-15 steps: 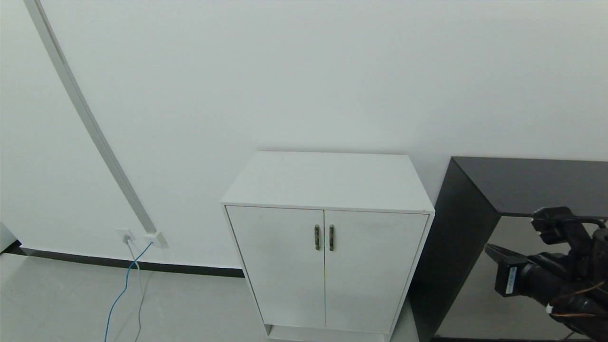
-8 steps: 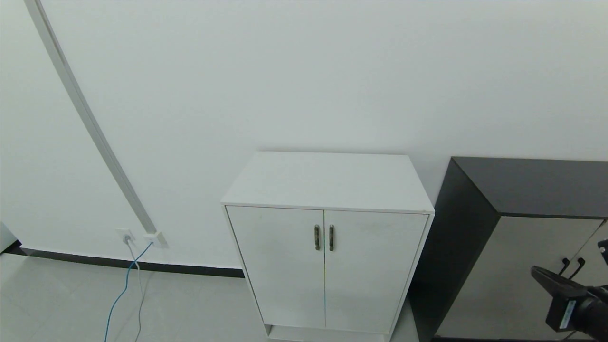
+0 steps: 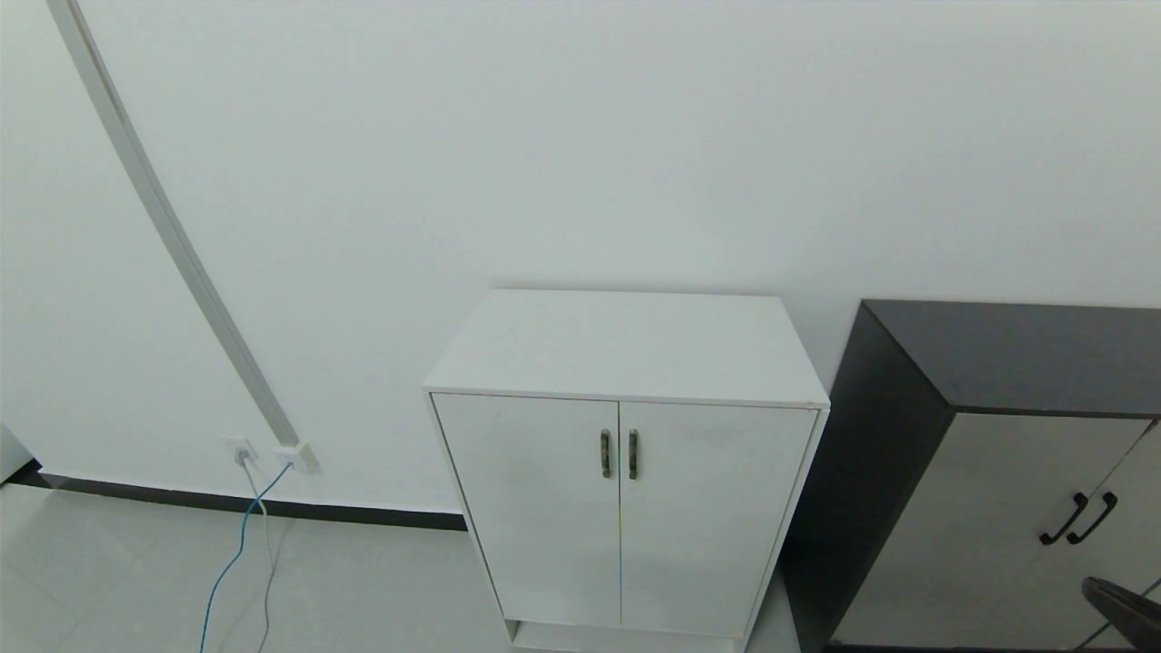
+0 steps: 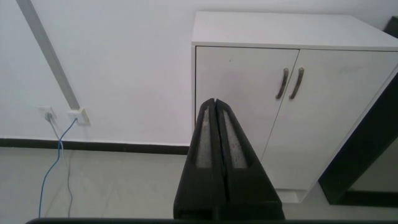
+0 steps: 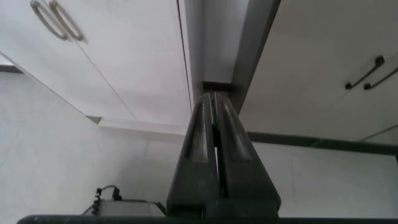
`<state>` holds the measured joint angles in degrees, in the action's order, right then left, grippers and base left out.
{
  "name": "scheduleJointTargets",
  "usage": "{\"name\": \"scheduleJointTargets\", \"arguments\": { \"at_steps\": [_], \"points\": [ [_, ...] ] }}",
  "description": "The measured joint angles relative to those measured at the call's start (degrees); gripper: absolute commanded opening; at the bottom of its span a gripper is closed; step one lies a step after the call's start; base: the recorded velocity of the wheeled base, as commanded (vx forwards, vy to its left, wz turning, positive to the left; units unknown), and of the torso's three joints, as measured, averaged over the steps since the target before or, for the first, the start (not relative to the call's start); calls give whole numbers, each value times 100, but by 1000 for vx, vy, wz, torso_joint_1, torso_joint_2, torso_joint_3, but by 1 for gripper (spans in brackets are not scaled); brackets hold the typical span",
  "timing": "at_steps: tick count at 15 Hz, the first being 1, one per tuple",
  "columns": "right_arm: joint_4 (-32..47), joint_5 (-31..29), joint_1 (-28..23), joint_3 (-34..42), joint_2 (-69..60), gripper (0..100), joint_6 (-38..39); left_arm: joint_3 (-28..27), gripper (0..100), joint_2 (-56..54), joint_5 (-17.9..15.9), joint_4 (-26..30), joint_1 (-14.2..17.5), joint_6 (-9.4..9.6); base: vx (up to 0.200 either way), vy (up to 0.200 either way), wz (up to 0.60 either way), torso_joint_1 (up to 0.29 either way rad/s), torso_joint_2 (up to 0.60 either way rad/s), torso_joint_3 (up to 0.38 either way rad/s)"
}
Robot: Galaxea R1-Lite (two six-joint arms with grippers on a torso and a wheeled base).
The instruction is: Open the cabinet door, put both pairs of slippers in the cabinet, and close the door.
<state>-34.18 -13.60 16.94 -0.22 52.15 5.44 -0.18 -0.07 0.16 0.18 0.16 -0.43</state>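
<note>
Cabinet (image 3: 626, 508) white, against wall (image 3: 580, 136), both doors shut, handles (image 3: 619, 453) side by side at centre seam. Left gripper (image 4: 215, 106) clenched, empty, facing cabinet front, well apart. Right gripper (image 5: 215, 99) likewise clenched, empty, low, facing gap between cabinet and dark cabinet (image 3: 980, 381).

Right pincer (image 3: 1117, 601) cropped at edge; cabinet (image 3: 626, 508) interior hidden.
</note>
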Motion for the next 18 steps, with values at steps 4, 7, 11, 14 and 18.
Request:
{"name": "scheduleJointTargets", "arguments": {
  "at_steps": [4, 7, 11, 14, 18],
  "points": [
    [1426, 345, 6, -96, -1274, 0, -16, 0, 0, 0, 0, 0, 0, 0, 0, 0, 0, 0, 0, 0],
    [2365, 762, 20, -171, -2148, 0, -29, 0, 0, 0, 0, 0, 0, 0, 0, 0, 0, 0, 0, 0],
    [3329, 1211, 39, -189, -3283, 0, -137, 0, 0, 0, 0, 0, 2, 0, 0, 0, 0, 0, 0, 0],
    [3405, 1241, 44, -27, -3717, 0, -385, 0, 0, 0, 0, 0, -2, 0, 0, 0, 0, 0, 0, 0],
    [3413, 1193, -184, 9, -3958, 0, -438, 0, 0, 0, 0, 0, 0, 0, 0, 0, 0, 0, 0, 0]
  ]
}}
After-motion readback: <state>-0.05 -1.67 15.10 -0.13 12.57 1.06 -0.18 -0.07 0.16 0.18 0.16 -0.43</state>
